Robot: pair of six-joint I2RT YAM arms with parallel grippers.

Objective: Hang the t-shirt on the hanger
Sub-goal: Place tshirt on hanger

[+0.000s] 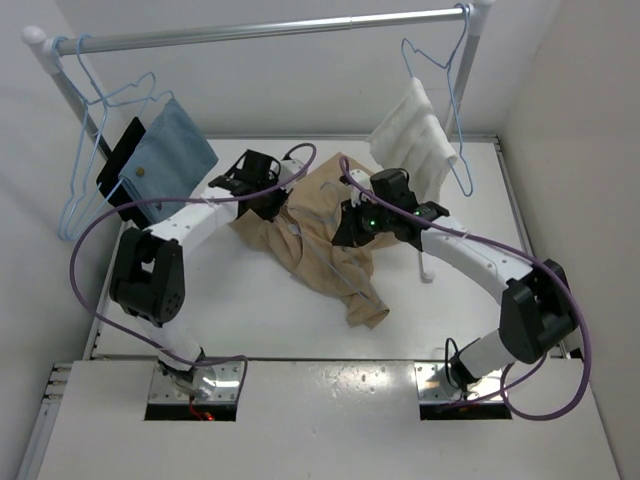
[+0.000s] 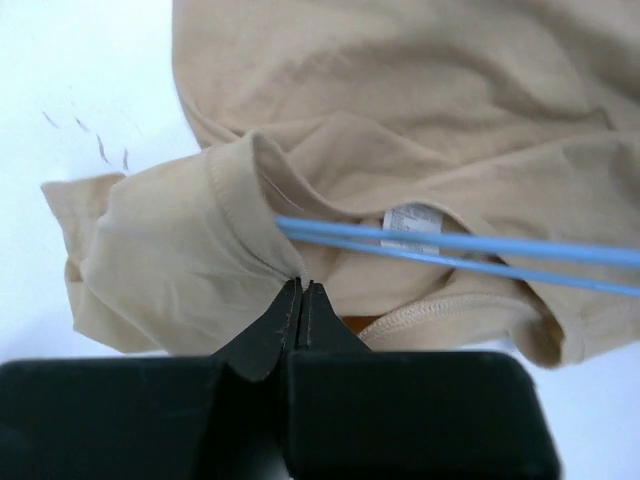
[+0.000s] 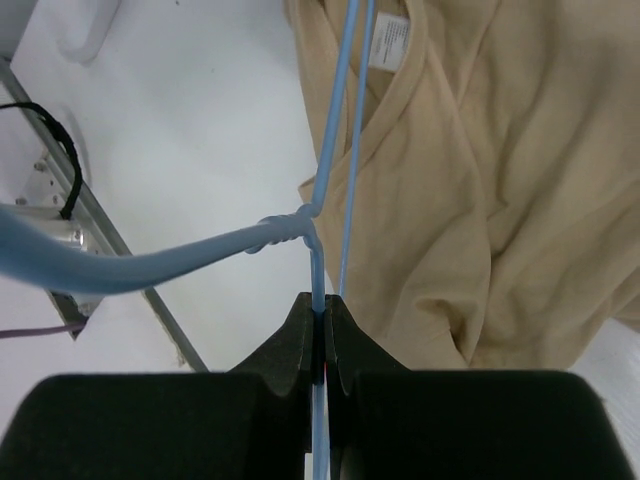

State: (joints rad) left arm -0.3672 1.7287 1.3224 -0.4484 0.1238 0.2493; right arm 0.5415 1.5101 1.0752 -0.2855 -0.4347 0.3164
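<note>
T-shirt (image 1: 320,255) one; one hanger (image 2: 450,238) threaded into it.

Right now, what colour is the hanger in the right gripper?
Light blue hanger, clearest in right wrist view.

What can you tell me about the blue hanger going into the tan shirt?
The hanger is thin light-blue wire, twisted at its neck, with the hook curving off left in the right wrist view. The right hand is shut on one wire just below the twist. Two wires run into the neck opening of the t-shirt, past its white label.
</note>
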